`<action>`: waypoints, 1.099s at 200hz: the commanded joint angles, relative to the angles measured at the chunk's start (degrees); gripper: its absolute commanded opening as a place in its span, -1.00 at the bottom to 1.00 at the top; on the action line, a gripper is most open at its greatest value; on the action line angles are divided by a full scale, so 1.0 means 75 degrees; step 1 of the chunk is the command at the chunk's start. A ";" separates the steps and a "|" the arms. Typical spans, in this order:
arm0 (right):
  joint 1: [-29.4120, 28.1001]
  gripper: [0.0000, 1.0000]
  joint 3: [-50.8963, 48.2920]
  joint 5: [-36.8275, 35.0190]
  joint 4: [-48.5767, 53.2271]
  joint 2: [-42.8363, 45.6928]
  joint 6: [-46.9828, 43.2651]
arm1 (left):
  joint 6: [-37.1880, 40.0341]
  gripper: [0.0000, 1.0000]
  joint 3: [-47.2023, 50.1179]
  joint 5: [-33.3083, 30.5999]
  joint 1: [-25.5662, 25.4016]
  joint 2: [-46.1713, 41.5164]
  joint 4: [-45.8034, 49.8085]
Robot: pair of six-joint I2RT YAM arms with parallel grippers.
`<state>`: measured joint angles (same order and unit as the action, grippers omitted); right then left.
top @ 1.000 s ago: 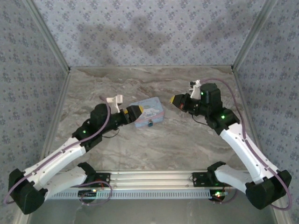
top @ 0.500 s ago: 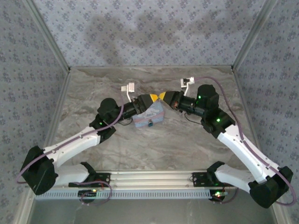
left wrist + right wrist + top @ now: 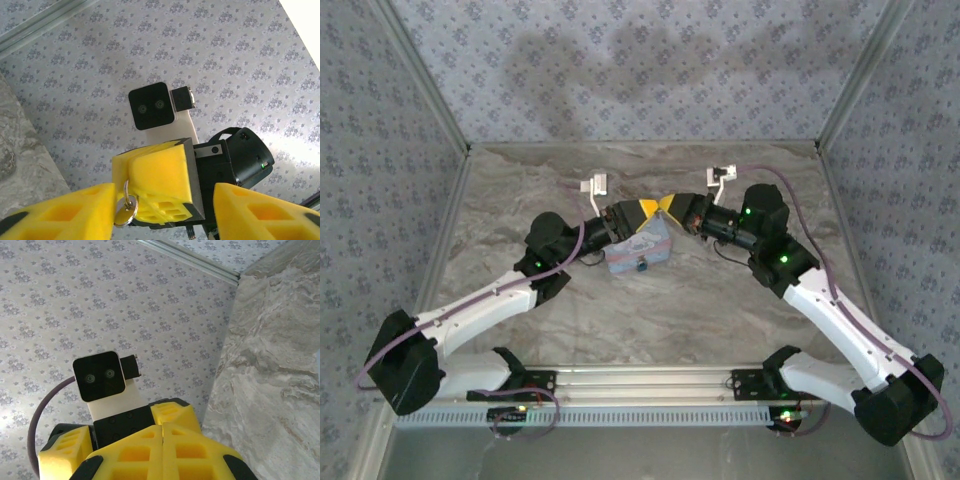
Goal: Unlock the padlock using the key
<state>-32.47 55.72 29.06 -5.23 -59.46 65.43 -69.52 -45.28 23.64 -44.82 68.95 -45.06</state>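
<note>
The pale blue tin (image 3: 650,246) lies mid-table, with the tiny dark teal padlock (image 3: 642,266) on its near side. Above it the two grippers meet tip to tip. My left gripper (image 3: 642,210) is open; in the left wrist view its yellow fingers (image 3: 60,212) stand wide on either side of the right gripper's closed tips (image 3: 155,182). My right gripper (image 3: 162,440) is shut on the key (image 3: 124,212), whose silver head and ring hang out beside the left gripper's left finger. The key's blade is hidden between the pads.
Patterned walls enclose the marble table (image 3: 720,300) on three sides. The right wrist camera block (image 3: 151,106) faces the left one (image 3: 99,376) at close range. A metal rail (image 3: 640,385) runs along the near edge between the arm bases.
Both arms swung inward and up: the left gripper left the tin's left side, the right came from the right, and their tips now meet above the tin. Little movement in the last half second.
</note>
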 commanded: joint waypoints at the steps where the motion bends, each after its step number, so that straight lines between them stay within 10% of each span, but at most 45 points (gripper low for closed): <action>1: -0.0033 -1.00 -0.0070 0.0199 -0.0460 0.0030 0.0247 | 0.0079 0.20 -0.0109 0.0083 -0.0073 -0.0020 -0.0231; 77: 0.0062 -1.00 -0.0149 0.0237 -0.0682 0.0030 0.0388 | 0.0072 -0.17 -0.0045 0.0169 -0.0126 -0.0004 -0.0423; 220: 0.0097 -1.00 -0.0389 0.0417 -0.1234 0.0077 0.0879 | 0.0154 0.22 0.0080 0.0062 -0.0143 0.0111 -0.0282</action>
<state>-32.10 53.17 30.92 -11.35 -59.51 70.59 -69.47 -45.15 23.81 -45.45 69.17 -46.06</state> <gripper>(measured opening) 0.060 0.595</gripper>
